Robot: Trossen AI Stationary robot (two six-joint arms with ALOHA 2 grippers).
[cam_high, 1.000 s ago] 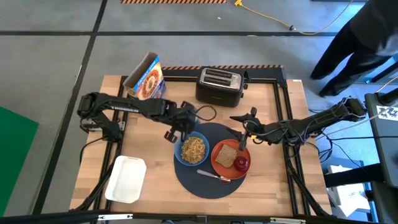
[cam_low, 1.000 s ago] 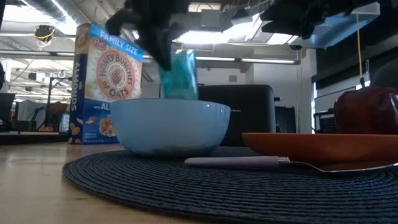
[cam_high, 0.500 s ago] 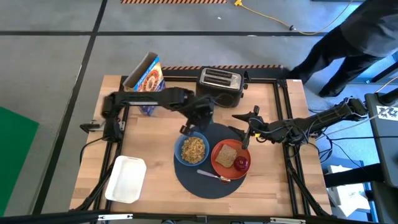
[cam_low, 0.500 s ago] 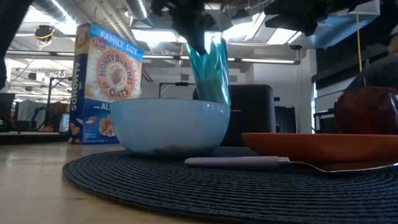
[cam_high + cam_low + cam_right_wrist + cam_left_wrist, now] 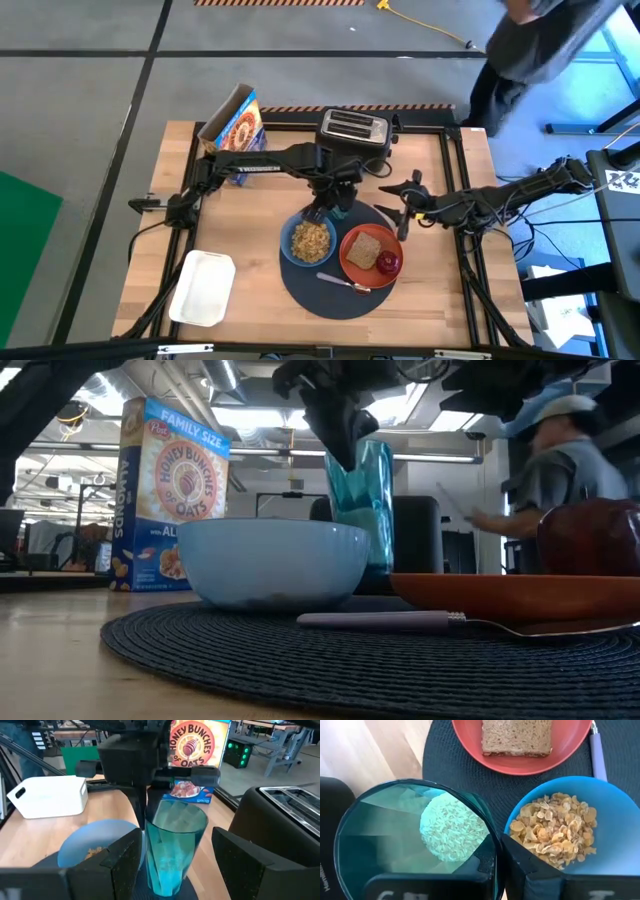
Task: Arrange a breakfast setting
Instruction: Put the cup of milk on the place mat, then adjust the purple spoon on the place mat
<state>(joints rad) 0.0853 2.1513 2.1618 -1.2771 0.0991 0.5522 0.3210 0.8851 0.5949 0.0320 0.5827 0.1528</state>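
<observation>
We see a pale wooden counter; directly on it lie a round dark mat near the middle, a white rectangular tub at the front left, a cereal box and a black toaster along the far edge.

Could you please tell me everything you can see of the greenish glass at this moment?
The glass is clear teal-green with faceted walls, tapering toward its base, upright and partly filled with white, rice-like grains. The left gripper pinches its rim, one finger inside and one outside. It stands at the round dark mat's far edge, behind the blue bowl of cereal, before the toaster.
</observation>
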